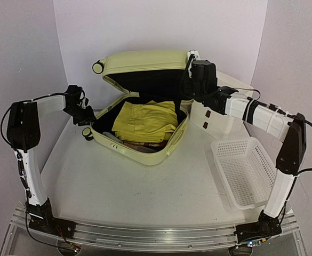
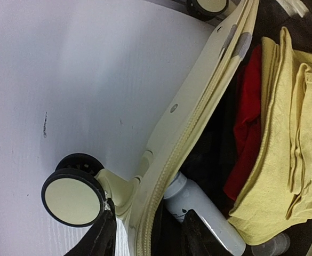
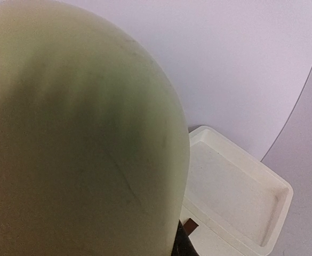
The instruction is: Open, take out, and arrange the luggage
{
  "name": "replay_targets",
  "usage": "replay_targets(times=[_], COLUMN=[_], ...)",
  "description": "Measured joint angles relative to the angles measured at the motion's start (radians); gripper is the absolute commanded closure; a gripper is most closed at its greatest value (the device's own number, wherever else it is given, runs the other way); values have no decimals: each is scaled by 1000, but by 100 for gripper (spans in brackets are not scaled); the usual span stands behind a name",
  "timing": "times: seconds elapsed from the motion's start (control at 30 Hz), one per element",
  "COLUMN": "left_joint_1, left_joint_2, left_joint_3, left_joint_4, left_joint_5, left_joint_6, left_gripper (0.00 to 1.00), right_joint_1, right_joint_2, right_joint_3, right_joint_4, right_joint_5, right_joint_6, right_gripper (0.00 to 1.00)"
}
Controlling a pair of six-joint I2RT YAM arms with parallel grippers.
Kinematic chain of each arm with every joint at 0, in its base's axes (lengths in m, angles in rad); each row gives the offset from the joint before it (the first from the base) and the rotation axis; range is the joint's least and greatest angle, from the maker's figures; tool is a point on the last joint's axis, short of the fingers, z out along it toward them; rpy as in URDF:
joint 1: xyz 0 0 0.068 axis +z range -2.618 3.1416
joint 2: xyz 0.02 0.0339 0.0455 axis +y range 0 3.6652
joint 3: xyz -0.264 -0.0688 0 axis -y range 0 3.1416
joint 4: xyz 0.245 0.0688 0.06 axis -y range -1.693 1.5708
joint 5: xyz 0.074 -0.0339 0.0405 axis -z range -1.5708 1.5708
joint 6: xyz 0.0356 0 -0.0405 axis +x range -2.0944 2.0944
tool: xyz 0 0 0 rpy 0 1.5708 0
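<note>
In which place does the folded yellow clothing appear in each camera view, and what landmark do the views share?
Top external: the folded yellow clothing lies at the centre, inside the open luggage.
Left wrist: it is at the right edge, beside a red garment.
Right wrist: it is not in view; the lid's outer shell fills the left.
Shared landmark: the pale yellow-green luggage shell.

The white table (image 1: 118, 186) carries the open pale yellow-green luggage (image 1: 157, 156) toward its back middle, a white mesh basket (image 1: 246, 170) at the near right, and what looks like a white drawer box (image 1: 215, 120) just beside the luggage's right side.
</note>
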Motion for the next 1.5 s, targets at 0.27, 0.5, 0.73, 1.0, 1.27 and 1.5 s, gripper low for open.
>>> replay_targets(times=[0.27, 0.5, 0.73, 1.0, 1.27, 1.5], left_joint_1=[1, -13, -34, -32, -32, -31], left_joint_2=[-8, -188, -408, -536, -607, -616], left_joint_3=[-41, -287, -525, -614, -636, -630], left_joint_4=[9, 74, 53, -53, -156, -239], left_joint_5=[-24, -68, -94, -86, -84, -118], left_joint_6=[40, 11, -67, -84, -75, -26], left_gripper=[100, 100, 100, 100, 100, 100], right_joint_1=[-18, -27, -46, -42, -16, 42], right_joint_2=[46, 137, 301, 418, 335, 228], right_joint_3=[66, 189, 420, 599, 479, 354], right_joint_4=[-18, -31, -70, -120, -112, -117], right_joint_5=[-47, -119, -222, -301, -285, -214], right_joint_6=[24, 32, 69, 96, 107, 90], right_gripper=[100, 100, 98, 100, 100, 100])
